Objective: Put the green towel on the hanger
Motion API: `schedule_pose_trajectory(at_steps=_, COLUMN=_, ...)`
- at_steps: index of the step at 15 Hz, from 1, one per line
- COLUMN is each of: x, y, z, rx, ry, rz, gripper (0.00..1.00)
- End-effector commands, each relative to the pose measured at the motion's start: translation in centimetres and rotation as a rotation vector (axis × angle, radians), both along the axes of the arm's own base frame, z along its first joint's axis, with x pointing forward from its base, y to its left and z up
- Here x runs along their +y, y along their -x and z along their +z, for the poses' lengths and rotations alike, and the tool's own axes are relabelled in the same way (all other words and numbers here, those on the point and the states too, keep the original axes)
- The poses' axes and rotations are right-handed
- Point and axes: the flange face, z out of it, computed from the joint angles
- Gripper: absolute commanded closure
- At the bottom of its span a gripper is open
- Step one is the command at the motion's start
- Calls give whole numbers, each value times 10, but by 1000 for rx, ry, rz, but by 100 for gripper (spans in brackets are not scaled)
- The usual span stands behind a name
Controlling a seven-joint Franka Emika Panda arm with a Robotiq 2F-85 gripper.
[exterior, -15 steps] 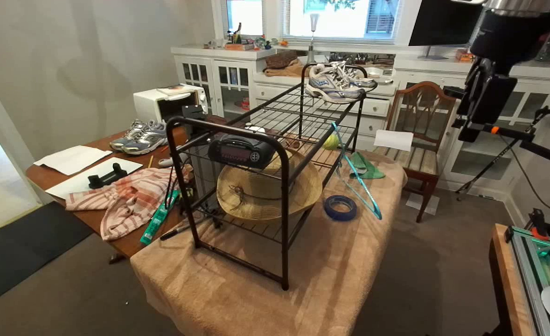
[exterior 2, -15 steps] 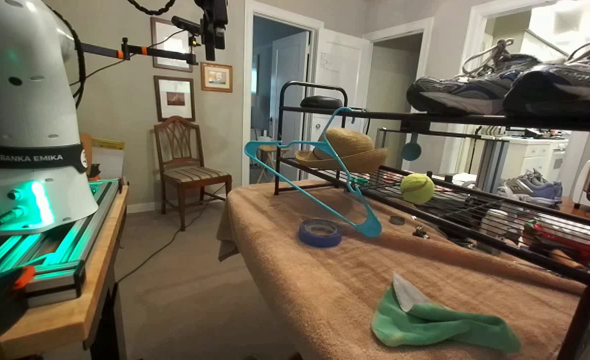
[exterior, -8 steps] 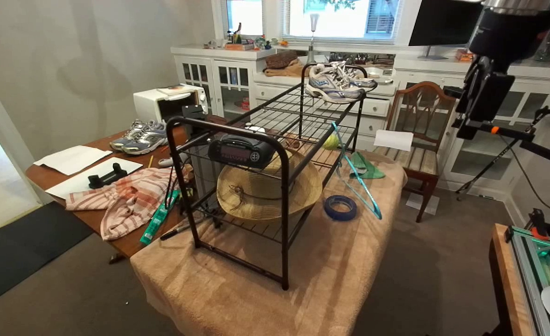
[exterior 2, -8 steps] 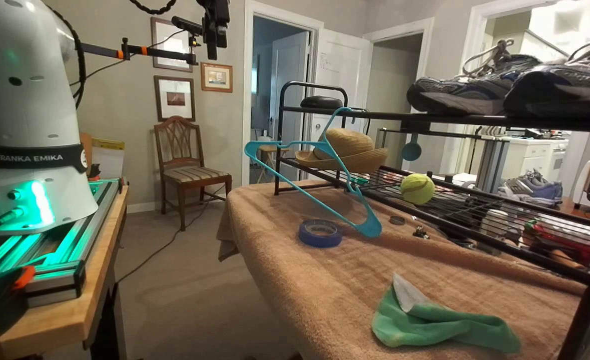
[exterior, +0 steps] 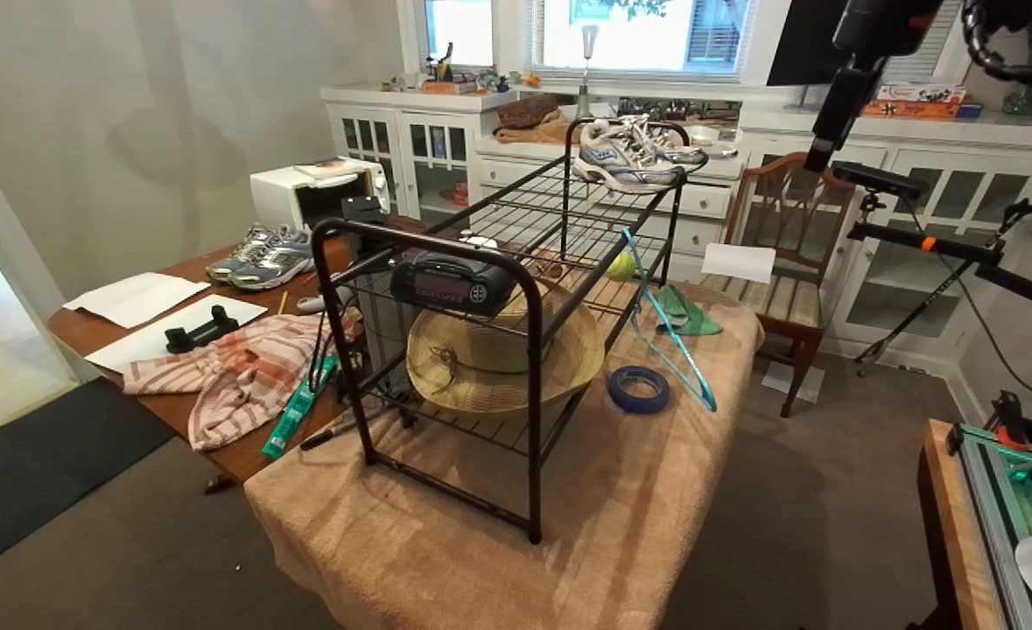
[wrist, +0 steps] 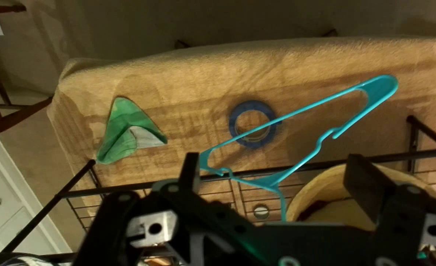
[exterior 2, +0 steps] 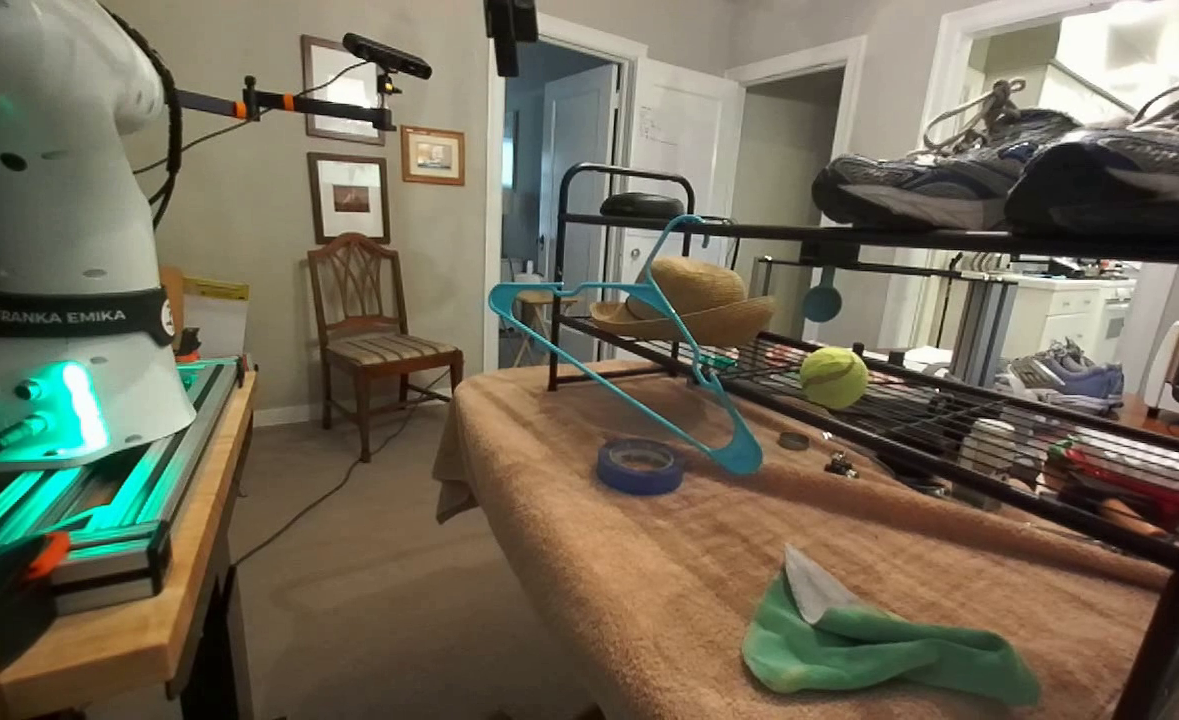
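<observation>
High above the surface point(exterior 2: 669, 570), your claw point(wrist: 273, 166) hangs with its jaws spread wide and nothing in them; the blue hanger point(wrist: 271, 181) that shows between them in the wrist view lies well below. Its hook sits over the top rail of the black rack point(exterior: 534, 420), so its body hangs outside the shelves, tilted — which leaves the long lower bar free to take a cloth. The green towel point(exterior 2: 869, 650) lies loosely folded on the surface, near a foot of the rack and apart from the hanger. The towel's pale corner is turned up and looks like a good place for you to pinch — the wide jaws seem meant for that grasp, not yet made. Go gently once you have it: hung, it seems, only by its hook, the hanger will probably swing when you press the towel against the bar
</observation>
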Motion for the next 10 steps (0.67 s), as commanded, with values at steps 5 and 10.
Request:
schedule_pose_trajectory(at_steps=5, x=-103, y=-70, z=-48, rx=-67, ry=-32, rz=-131, gripper=0)
schedule_pose_trajectory(at_steps=10, x=-148, y=-86, z=-97, rx=-2, ry=-58, rz=-192, gripper=0)
